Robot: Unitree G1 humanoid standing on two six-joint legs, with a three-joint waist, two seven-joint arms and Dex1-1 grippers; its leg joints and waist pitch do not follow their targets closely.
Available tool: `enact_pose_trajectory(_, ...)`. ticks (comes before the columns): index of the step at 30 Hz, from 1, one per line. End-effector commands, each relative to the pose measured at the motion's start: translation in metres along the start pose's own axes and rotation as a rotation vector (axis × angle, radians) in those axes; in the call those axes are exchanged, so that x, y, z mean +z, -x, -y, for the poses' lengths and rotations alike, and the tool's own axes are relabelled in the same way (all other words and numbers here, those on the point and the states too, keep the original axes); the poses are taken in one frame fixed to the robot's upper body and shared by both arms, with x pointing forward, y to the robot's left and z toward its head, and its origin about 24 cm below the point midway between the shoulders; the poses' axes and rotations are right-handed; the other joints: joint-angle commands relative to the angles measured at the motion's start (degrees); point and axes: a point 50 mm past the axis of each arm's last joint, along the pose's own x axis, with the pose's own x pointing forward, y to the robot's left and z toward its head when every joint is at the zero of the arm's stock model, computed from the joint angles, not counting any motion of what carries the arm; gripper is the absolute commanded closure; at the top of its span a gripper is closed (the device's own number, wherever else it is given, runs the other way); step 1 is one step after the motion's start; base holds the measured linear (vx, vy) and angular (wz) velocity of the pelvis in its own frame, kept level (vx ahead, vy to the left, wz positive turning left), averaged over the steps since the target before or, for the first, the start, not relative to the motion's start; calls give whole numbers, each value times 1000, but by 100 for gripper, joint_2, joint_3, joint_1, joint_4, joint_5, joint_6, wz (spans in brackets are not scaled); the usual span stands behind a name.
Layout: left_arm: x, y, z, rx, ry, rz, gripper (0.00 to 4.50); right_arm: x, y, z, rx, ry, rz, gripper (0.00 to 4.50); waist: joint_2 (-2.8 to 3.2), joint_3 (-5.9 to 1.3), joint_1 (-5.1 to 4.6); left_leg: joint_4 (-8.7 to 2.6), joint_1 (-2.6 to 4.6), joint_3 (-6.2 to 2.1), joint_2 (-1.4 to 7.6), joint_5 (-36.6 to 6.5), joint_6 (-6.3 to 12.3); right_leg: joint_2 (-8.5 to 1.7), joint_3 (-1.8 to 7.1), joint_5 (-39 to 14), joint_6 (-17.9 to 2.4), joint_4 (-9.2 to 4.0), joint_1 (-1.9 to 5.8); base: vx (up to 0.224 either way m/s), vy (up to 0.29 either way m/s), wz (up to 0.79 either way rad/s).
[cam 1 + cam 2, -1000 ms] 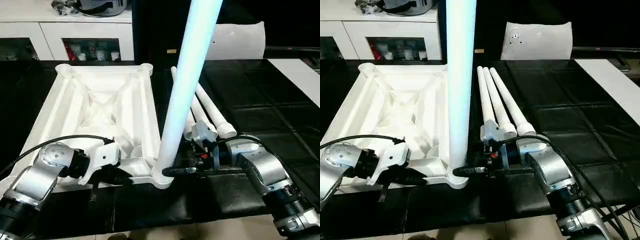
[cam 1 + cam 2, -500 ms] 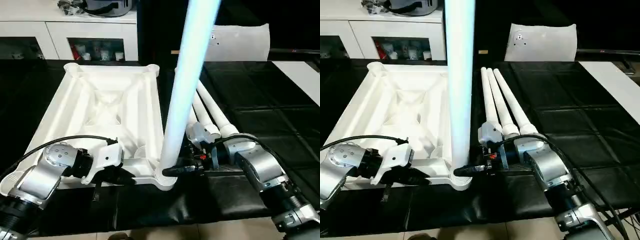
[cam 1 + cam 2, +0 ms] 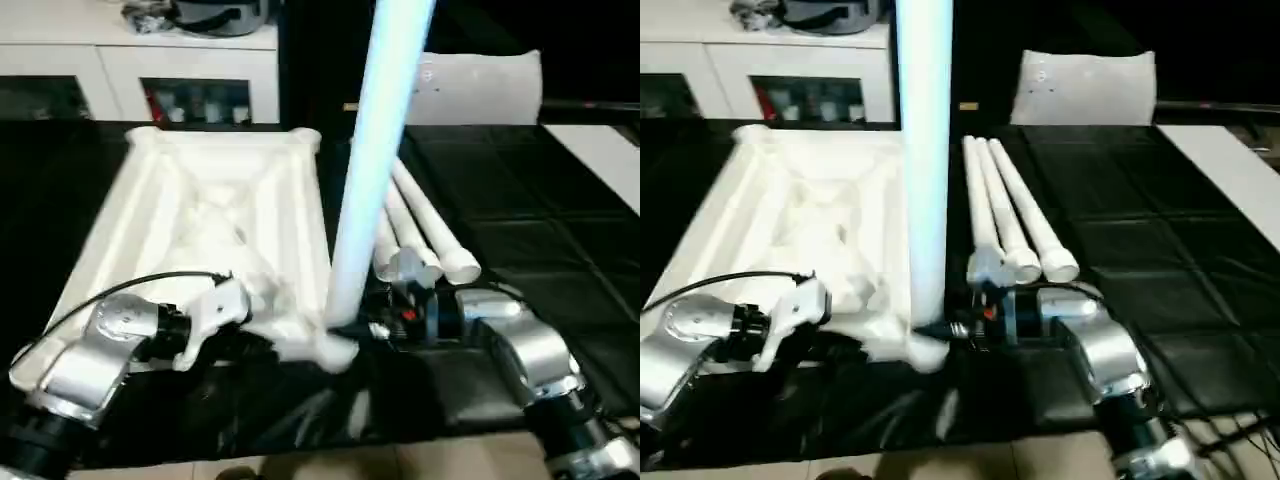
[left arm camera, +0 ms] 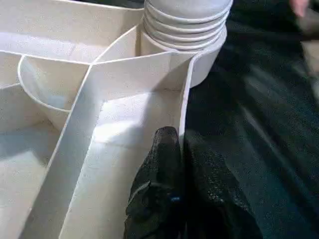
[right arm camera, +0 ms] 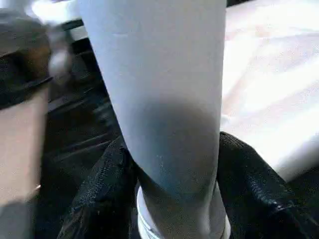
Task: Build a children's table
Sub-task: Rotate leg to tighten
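Four white tapered round legs in all: one upright leg (image 3: 375, 150) stands in the near right corner socket (image 4: 185, 30) of the table top (image 3: 215, 215), and three loose legs (image 3: 1015, 225) lie side by side, touching, on the black-covered desk (image 3: 520, 220) just right of the top. No readable writing or brand anywhere; a small dark mark on the white bag-like thing (image 3: 1085, 85) at the back is too blurred to read. Table top is smooth white plastic, lying upside down on the desk, underside showing thin straight ribs, a curved rib and round corner sockets. In the left wrist view the seated leg's base shows stacked ridged rings sitting in the socket. Left end effector (image 4: 174, 199) has textured black fingers pressed together, clenched on the thin outer wall of the top near that socket, one finger on each side of the wall. Right end effector (image 5: 172, 199) grasps the upright leg low down, just above the socket, a pebbled black finger on each side of the smooth shaft. Silver metal forearms with black cables come in from the near edge. White cabinet (image 3: 140, 60) with shelves behind glass stands at the back left, small items inside too blurred to identify. Desk cover is glossy black with a grid of creases.
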Motion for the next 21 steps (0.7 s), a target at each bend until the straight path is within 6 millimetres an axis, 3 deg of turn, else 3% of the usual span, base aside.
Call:
enact_pose_trajectory(1, 19, -4, -7, 189, 33, 93, 450, -4, -34, -14, -24, -62, 25, 254, 43, -256, -63, -500, 57, -142, 281, -1979, -258, -436, 231, -2841, -730, -481, 163, 0, 0, 0)
enact_pose_trajectory(2, 21, -6, -7, 252, 66, 99, 450, -3, -43, -13, -86, -86, 35, 254, 18, -235, -146, -497, 35, -166, 248, -2091, -269, -429, 191, -3096, -651, -521, 168, 0, 0, 0)
enact_pose_trajectory(4, 26, -11, -7, 370, 141, 116, 450, 0, -60, -14, -174, -132, 50, 254, 29, -249, -251, -462, 60, -180, 231, -2136, -257, -431, 186, -3365, -544, -563, 140, 0, 0, 0)
enact_pose_trajectory(8, 36, -18, -7, 505, 191, 143, 450, 6, -84, -18, -263, -163, 46, 254, 23, -260, -354, -456, 34, -177, 226, -2048, -167, -391, 195, -3038, -609, -559, 129, 0, 0, 0)
enact_pose_trajectory(9, 39, -20, -6, 543, 201, 150, 450, 7, -90, -19, -294, -170, 37, 254, 47, -264, -363, -455, 41, -166, 238, -2015, -166, -381, 207, -2832, -668, -543, 116, 0, 0, 0)
enact_pose_trajectory(10, 43, -24, -5, 575, 208, 153, 450, 7, -95, -19, -331, -169, 23, 254, 18, -281, -377, -452, 26, -160, 240, -1925, -143, -379, 216, -2585, -726, -521, 137, 0, 0, 0)
enact_pose_trajectory(12, 46, -26, -3, 583, 210, 152, 450, 8, -97, -19, -355, -149, 20, 254, 34, -311, -369, -445, -5, -145, 237, -1657, -85, -365, 225, -2041, -820, -470, 169, 0, 0, 0)
enact_pose_trajectory(13, 47, -28, -3, 583, 206, 151, 450, 9, -97, -20, -336, -139, 40, 219, 34, -321, -364, -439, -7, -134, 243, -1567, -60, -360, 232, -1825, -862, -449, 171, 0, 0, 0)
enact_pose_trajectory(16, 49, -30, -1, 573, 189, 138, 450, 11, -94, -22, -328, -117, 73, 182, 44, -337, -296, -405, -23, -96, 241, -1018, 130, -359, 235, -938, -1060, -376, 225, 52, -4, 3)
enact_pose_trajectory(18, 47, -29, -1, 548, 176, 120, 450, 11, -86, -18, -348, -97, 88, 164, 42, -330, -286, -406, -22, -88, 239, -913, 176, -358, 231, -781, -1132, -364, 238, 0, 0, 0)
enact_pose_trajectory(19, 45, -28, -1, 537, 168, 116, 450, 11, -82, -16, -351, -87, 92, 155, 68, -325, -279, -410, -19, -90, 239, -937, 173, -359, 230, -805, -1138, -367, 239, 0, 0, 0)
enact_pose_trajectory(21, 42, -24, -1, 506, 148, 104, 450, 14, -72, -12, -356, -58, 106, 136, 64, -315, -291, -431, -15, -100, 246, -1092, 136, -355, 223, -964, -1114, -381, 250, 0, 0, 0)
